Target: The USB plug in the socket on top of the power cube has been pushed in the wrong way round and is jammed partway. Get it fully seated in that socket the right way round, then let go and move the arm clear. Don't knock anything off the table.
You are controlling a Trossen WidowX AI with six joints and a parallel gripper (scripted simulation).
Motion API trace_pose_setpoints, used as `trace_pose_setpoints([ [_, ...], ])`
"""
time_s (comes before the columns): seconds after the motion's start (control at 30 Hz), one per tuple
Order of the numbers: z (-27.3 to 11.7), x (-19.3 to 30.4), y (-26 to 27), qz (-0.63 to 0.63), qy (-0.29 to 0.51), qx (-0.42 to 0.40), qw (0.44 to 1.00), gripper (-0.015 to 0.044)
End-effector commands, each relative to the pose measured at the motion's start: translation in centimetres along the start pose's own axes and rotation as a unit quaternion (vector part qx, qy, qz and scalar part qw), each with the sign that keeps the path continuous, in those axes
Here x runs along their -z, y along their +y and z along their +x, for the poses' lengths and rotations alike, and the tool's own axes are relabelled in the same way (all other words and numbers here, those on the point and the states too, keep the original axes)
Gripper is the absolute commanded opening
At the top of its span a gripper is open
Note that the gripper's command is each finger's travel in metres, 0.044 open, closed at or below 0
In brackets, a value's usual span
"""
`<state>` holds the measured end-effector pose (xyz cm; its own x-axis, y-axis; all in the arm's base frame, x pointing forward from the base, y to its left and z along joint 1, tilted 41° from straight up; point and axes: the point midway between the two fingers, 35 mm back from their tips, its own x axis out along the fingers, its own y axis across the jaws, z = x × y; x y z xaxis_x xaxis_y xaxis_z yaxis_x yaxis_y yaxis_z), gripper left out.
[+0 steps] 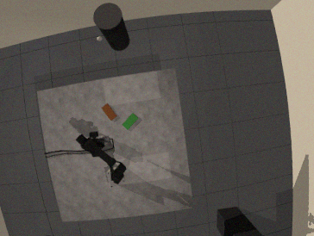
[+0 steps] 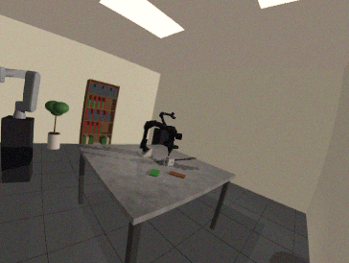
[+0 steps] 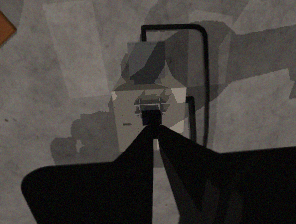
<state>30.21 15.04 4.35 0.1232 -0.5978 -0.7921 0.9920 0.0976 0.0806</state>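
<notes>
The power cube (image 3: 131, 135) (image 2: 171, 162) is a pale box on the table, under the gripper. The USB plug (image 3: 151, 117) is small and black, at the socket on the cube's top face; pale metal edges show just behind it. My gripper (image 3: 154, 131) (image 2: 169, 154) is above the cube, its fingertips shut on the plug. The fingers hide part of the plug, and I cannot tell how deep it sits or which way round it is. In the top view, the arm (image 1: 102, 153) covers much of this spot.
A grey block (image 3: 145, 57) adjoins the cube's far side. A black cable (image 3: 205, 75) loops around the right side. On the table (image 1: 78, 194) (image 2: 120, 192) lie an orange block (image 1: 109, 112) (image 2: 177, 175) (image 3: 6, 27) and a green block (image 1: 130, 121) (image 2: 154, 173).
</notes>
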Motion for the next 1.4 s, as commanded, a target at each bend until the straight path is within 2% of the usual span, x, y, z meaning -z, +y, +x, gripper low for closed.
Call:
trace_pose_setpoints([
  [0.0,-0.01,0.04,-0.03,-0.001,0.005,0.001,1.0,0.0],
  [1.37,0.49,0.22,-0.11,-0.001,0.016,0.001,1.0,0.0],
])
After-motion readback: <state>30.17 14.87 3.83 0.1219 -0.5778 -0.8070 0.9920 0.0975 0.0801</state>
